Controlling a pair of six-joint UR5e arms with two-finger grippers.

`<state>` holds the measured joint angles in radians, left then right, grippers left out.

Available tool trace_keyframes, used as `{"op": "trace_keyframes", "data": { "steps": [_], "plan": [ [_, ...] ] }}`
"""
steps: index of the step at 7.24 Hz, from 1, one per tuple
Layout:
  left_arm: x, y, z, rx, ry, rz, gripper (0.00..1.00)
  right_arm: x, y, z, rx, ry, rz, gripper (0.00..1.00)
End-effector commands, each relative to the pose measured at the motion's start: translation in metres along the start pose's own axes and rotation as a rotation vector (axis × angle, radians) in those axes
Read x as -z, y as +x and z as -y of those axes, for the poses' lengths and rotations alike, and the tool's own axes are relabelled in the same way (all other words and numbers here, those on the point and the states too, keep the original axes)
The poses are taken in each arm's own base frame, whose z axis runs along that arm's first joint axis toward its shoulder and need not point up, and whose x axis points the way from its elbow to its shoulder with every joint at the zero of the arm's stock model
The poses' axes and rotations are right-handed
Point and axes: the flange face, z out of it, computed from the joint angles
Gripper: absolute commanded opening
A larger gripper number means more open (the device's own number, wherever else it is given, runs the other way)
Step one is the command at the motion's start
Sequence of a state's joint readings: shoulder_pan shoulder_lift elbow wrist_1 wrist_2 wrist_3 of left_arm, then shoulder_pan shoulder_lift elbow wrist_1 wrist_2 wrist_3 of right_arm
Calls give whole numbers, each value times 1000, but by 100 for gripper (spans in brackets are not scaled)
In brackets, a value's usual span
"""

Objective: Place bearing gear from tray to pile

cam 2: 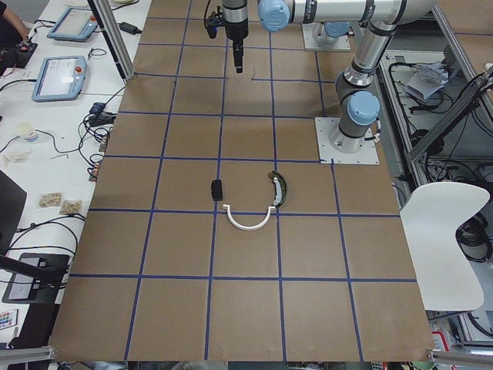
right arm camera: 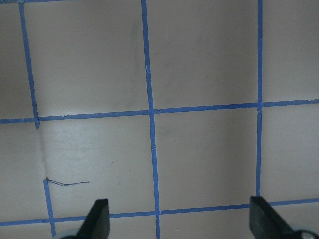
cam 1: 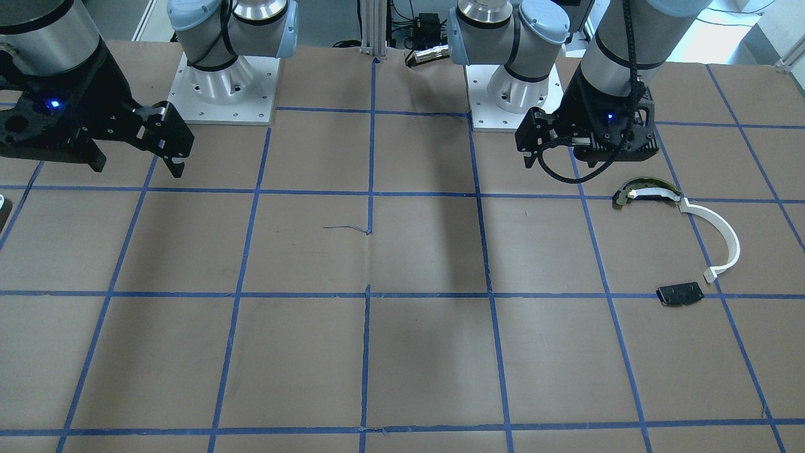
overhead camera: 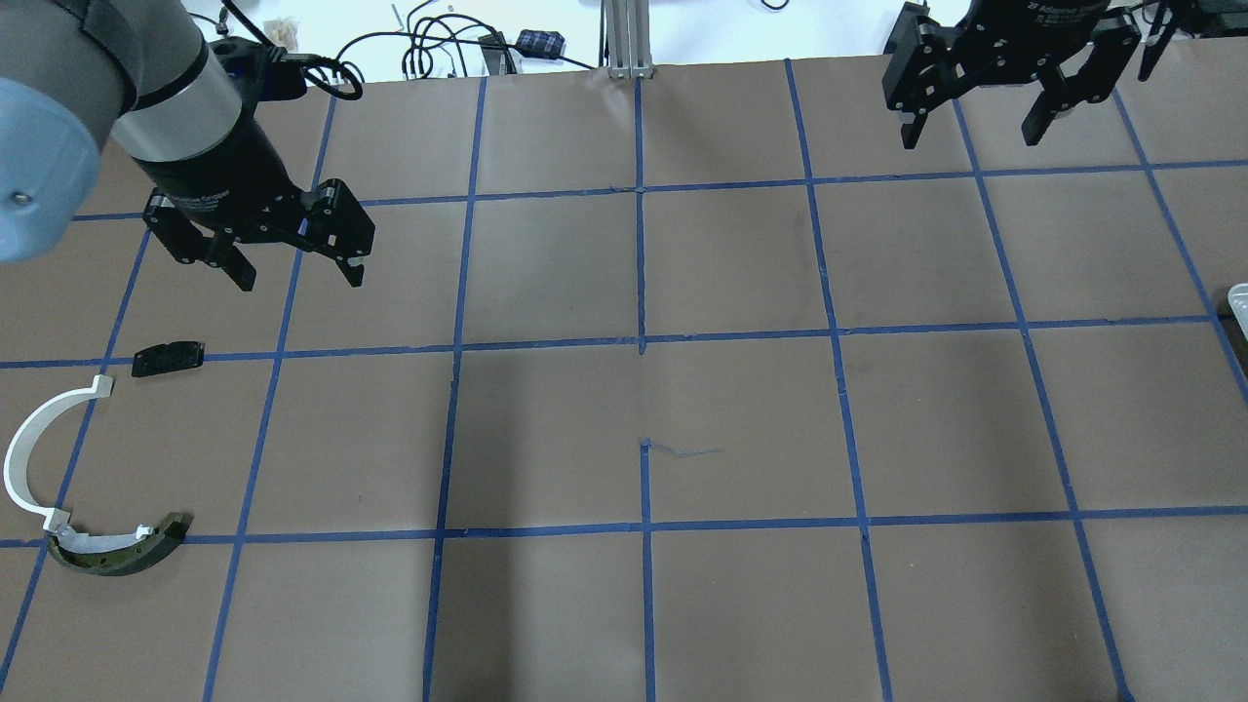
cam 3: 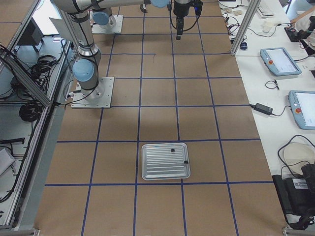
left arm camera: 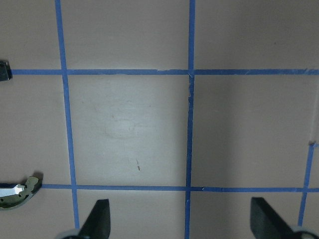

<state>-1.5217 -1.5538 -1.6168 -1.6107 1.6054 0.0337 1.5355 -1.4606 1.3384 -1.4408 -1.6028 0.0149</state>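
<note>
The pile lies at the table's left end: a thin white arc strip (overhead camera: pixel 29 458), a dark curved piece with a pale band (overhead camera: pixel 117 551) and a small flat black plate (overhead camera: pixel 168 358). They also show in the front view: arc strip (cam 1: pixel 723 233), curved piece (cam 1: pixel 648 192), plate (cam 1: pixel 679 294). My left gripper (overhead camera: pixel 299 281) hangs open and empty above the table, just beyond the plate. My right gripper (overhead camera: pixel 968 138) is open and empty, high over the right-hand squares. The metal tray (cam 3: pixel 166 169) holds two small dark parts; I cannot tell which one is the bearing gear.
The table is brown paper with a blue tape grid. Only the tray's corner (overhead camera: pixel 1238 302) shows at the overhead view's right edge. Both arm bases (cam 1: pixel 223 88) stand at the robot's side. Cables and teach pendants lie on the operators' bench (cam 3: pixel 280 61).
</note>
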Motion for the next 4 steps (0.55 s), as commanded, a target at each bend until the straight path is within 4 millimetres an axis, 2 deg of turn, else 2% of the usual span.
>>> {"op": "trace_keyframes", "data": {
  "steps": [1,4],
  "plan": [
    [0,0,0,0,0,-1,100,-5,-1,3,1,-5,9,100],
    [1,0,0,-35,1,2,100,-8,2,2,-6,-10,21,100]
  ]
}}
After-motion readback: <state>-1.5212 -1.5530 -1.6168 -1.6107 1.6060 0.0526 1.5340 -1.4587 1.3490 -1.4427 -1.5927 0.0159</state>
